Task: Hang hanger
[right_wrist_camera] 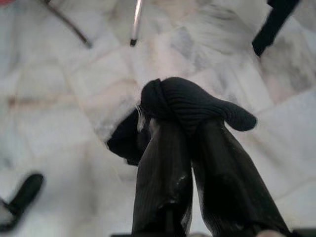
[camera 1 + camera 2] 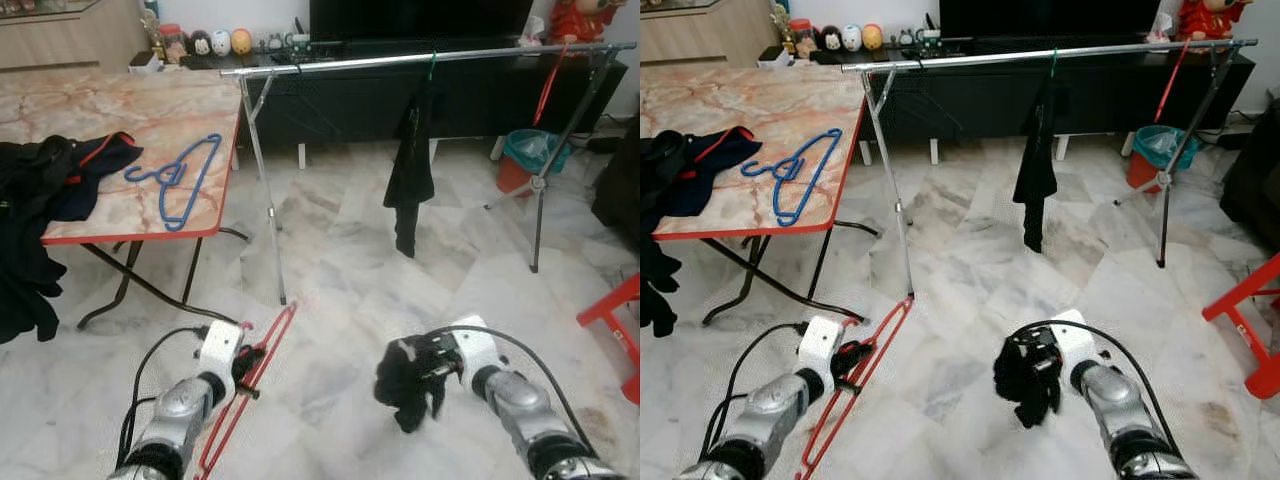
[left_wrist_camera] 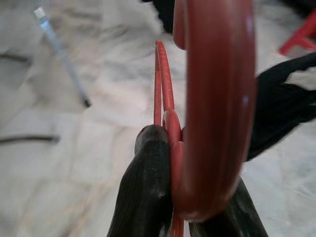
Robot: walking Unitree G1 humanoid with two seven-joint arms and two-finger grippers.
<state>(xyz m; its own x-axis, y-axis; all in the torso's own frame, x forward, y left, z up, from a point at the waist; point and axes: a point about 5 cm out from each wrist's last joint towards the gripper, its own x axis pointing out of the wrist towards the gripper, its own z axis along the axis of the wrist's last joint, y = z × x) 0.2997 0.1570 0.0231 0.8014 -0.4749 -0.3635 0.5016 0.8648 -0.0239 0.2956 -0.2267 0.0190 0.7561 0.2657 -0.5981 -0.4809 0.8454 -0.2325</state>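
Note:
My left gripper (image 2: 250, 372) is shut on a red plastic hanger (image 2: 262, 360), held low over the marble floor; the left wrist view has the hanger's body pinched between the black fingers (image 3: 148, 187), its thick hook free in front of the camera. My right gripper (image 2: 412, 385) is shut on a bunched black garment (image 2: 405, 392), also low over the floor; its fingers (image 1: 163, 168) pinch the dark knit cloth (image 1: 192, 106). Ahead stands a silver clothes rail (image 2: 420, 58) with a black garment (image 2: 408, 170) hanging on a green hanger and a red hanger (image 2: 548, 85) further right.
A marble-topped folding table (image 2: 130, 120) at the left carries a blue hanger (image 2: 180, 175) and dark clothes (image 2: 50, 175). A black TV cabinet (image 2: 450, 95) sits behind the rail. A red bin with a teal liner (image 2: 530, 155) and red stool (image 2: 612, 320) stand at the right.

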